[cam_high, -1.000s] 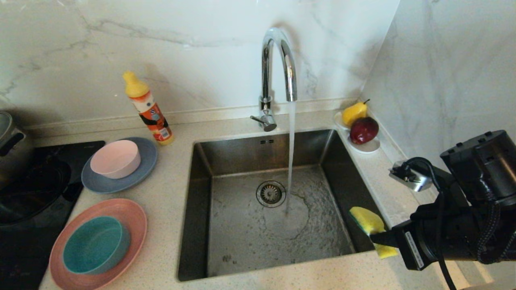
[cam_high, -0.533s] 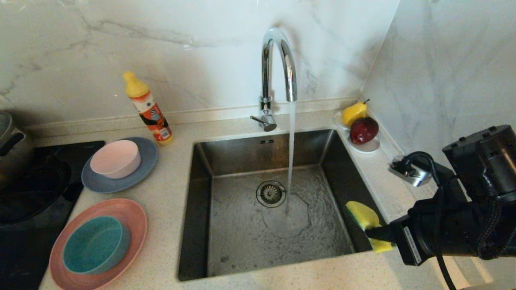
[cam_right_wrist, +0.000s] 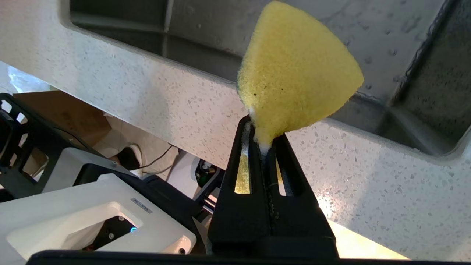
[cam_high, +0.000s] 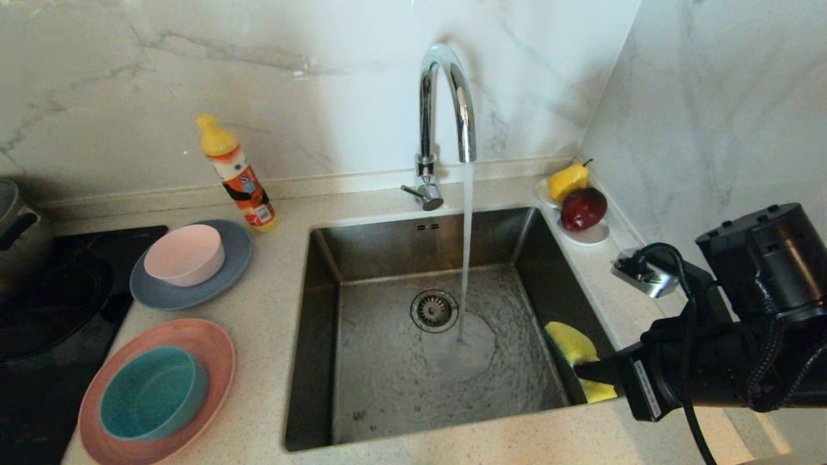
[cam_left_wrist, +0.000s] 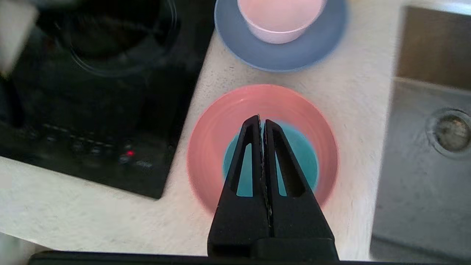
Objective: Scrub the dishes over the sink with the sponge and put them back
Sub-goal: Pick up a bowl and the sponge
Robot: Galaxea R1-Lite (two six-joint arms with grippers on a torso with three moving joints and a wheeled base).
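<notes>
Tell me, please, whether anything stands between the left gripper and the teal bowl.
Nothing visible does. The left gripper, shut, hangs over the teal bowl, which sits open and uncovered in the pink plate. The right gripper holds the sponge away by the sink.

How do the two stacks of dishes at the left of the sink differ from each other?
The teal bowl sits in the pink plate; the pale pink bowl sits in the grey-blue plate. The pink plate lies near the counter's front edge, while the grey-blue plate lies further back, by the soap bottle. Both stacks are one bowl upright on one round plate.
</notes>
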